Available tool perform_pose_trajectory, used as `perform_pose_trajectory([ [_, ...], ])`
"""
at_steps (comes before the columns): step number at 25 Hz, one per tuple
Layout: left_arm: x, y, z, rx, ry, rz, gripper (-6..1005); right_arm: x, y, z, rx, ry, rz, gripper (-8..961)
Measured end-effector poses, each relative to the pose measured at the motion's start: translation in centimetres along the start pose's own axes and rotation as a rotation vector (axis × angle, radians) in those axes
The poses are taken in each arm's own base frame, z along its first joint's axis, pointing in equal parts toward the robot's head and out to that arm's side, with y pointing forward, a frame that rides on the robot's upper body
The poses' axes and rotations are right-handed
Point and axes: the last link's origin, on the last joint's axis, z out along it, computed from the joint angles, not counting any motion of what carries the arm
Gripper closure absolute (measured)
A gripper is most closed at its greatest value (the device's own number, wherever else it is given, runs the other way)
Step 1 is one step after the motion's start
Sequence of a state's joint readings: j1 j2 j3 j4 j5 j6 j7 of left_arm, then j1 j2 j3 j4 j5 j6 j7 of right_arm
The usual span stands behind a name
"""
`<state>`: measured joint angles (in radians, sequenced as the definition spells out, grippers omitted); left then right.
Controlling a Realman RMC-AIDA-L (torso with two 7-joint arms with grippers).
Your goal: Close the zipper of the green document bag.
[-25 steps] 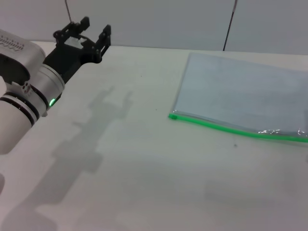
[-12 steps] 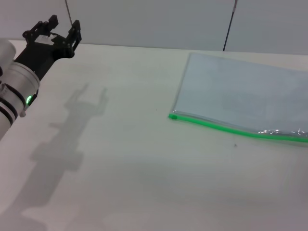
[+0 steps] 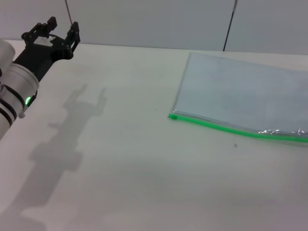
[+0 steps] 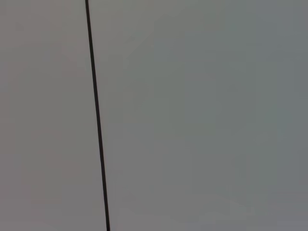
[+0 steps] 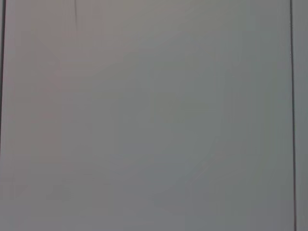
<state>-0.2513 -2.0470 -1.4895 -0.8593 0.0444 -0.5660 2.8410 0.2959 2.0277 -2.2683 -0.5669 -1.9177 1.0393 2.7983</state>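
Cut off: green document bag (image 3: pixel 245 98) runs past the head view's right edge, slider visible at zipper's left end.
Bag spot: flat on table (image 3: pixel 134 159), zipper (image 3: pixel 236 129) along near edge.
Left gripper (image 3: pixel 50 30): far-left, fingers spread, empty.
Wrist views: just blank wall.

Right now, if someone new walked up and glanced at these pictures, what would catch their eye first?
The bright green zip strip stands out, running along the near edge of the flat, translucent blue-grey plastic pouch lying on the white table toward the robot's right. Next comes the black left gripper, fingers open, raised at the far left corner, casting a long shadow on the tabletop.
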Motion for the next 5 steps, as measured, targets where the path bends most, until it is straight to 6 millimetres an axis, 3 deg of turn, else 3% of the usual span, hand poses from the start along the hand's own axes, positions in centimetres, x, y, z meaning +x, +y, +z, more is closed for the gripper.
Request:
perform_pose_trajectory([
  [5, 0.02, 0.0, 0.02, 0.0, 0.0, 0.001, 446, -0.1, 0.18, 0.12, -0.003, -0.003, -0.005, 394],
])
